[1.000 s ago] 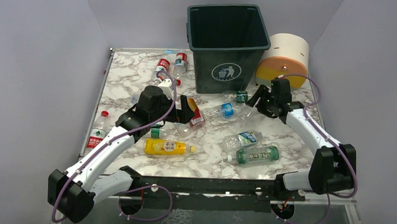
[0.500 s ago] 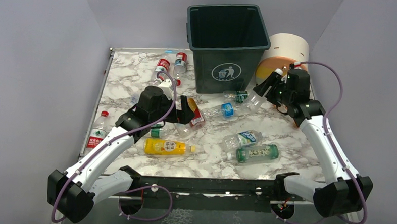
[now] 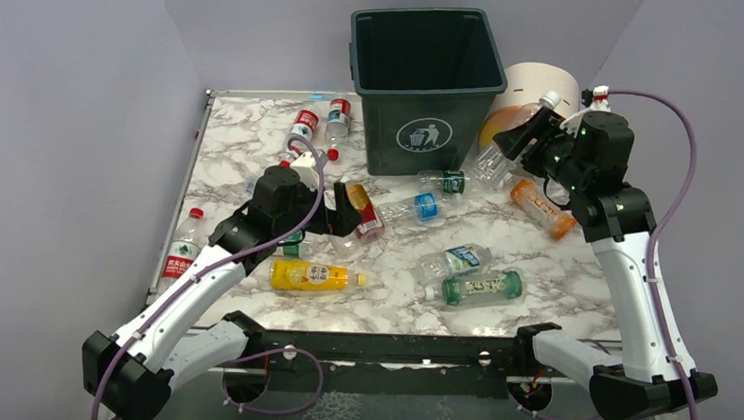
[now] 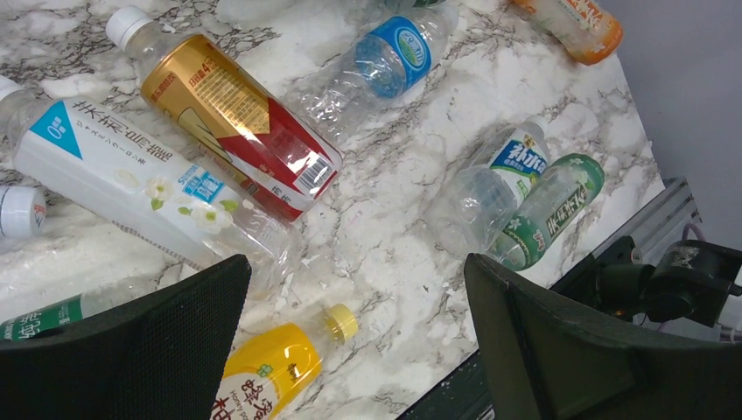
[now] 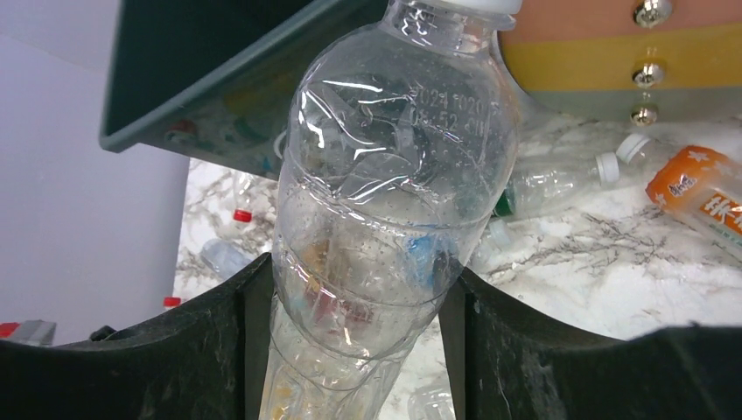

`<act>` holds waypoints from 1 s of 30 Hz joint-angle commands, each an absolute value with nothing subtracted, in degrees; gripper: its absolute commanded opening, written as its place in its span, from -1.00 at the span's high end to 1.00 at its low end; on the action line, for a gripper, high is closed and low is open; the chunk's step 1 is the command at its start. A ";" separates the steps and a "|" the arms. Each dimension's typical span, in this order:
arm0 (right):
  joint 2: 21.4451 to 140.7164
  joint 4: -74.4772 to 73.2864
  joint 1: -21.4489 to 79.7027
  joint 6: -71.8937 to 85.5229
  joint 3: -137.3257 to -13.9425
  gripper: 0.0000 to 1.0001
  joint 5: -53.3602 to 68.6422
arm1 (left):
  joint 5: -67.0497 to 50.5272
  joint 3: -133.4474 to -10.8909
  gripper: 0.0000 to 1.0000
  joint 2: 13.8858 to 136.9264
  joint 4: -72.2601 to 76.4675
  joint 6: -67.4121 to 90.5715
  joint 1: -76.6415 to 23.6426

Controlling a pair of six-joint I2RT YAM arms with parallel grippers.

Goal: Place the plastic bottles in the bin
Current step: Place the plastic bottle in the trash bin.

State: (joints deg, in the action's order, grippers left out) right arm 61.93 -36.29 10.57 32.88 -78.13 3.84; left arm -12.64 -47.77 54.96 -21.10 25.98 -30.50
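Only right wrist shows dented bottle [image 5: 394,175] between fingers [image 5: 131,350].

Two robot arms, the left arm [image 3: 194,287] and right arm [image 3: 641,297], wear white shells over black joints; a purple cable [image 3: 643,93] loops along each, and the fingers [image 4: 560,350] are matte black.

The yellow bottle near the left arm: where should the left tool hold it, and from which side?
I would grip the yellow bottle on its body just behind the shoulder, coming from above with the left tool across it. It lies flat, cap to the right; marble is bare on both sides there.
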 commanded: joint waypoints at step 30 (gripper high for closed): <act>79.45 -19.35 10.90 37.44 -103.72 -0.04 21.46 | -12.97 -45.90 -0.98 52.15 -20.32 26.42 -30.85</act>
State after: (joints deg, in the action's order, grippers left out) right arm 76.12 -26.52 10.57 35.55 -100.64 16.58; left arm -12.60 -46.15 52.64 -21.15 26.72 -30.50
